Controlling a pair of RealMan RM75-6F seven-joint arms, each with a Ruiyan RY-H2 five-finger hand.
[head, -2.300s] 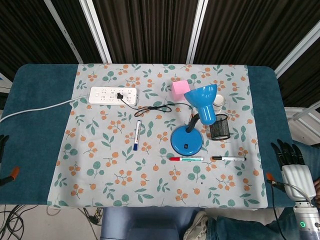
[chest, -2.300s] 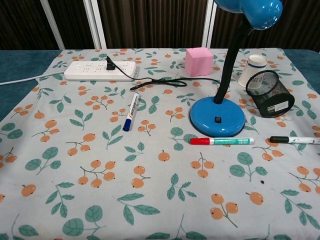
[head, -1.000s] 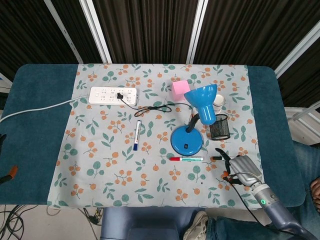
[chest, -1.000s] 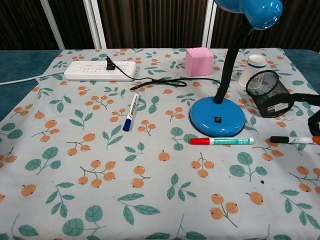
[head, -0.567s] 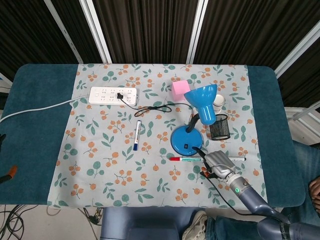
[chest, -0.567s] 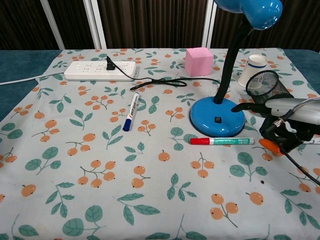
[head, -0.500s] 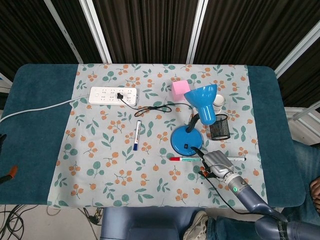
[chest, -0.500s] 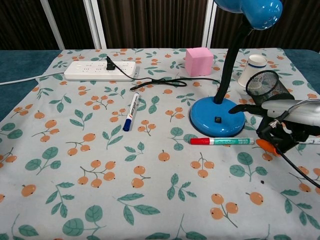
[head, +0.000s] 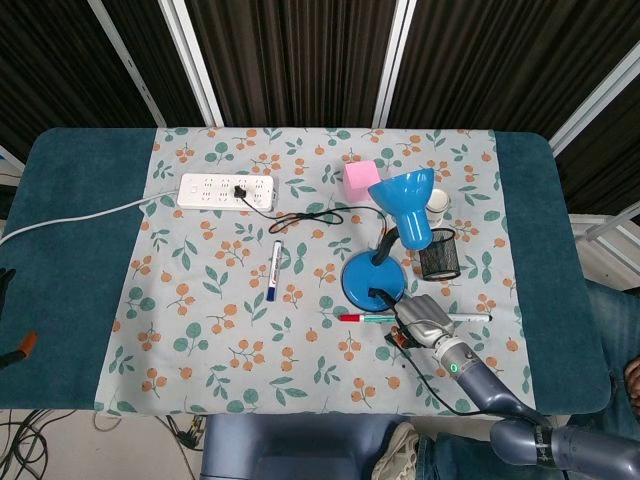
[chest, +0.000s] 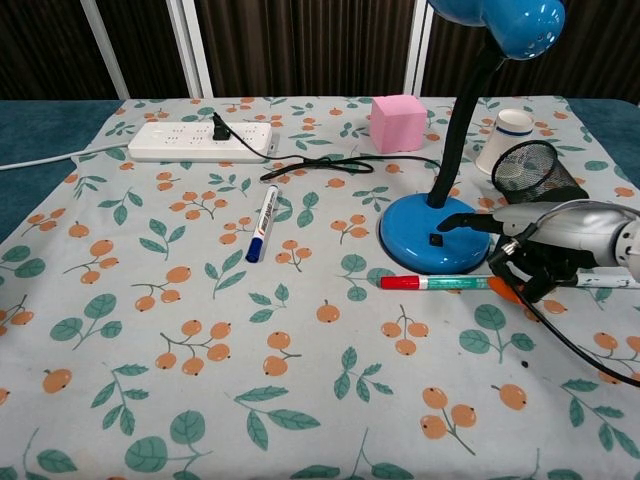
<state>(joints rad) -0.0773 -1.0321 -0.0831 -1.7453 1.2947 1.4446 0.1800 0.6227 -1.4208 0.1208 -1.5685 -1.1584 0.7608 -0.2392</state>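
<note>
One slim, light, slippery red-capped marker (chest: 440, 283) lies just in front of the lamp base (chest: 434, 233); my right hand (chest: 545, 245) hovers over its tail, fingers partly closed and empty, so I would pinch mid-barrel.

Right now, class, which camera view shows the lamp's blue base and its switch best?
The chest view: the lamp base fills more of the picture, its dark switch visible, the right hand reaching over it. The head view shows it smaller, from above.
</note>
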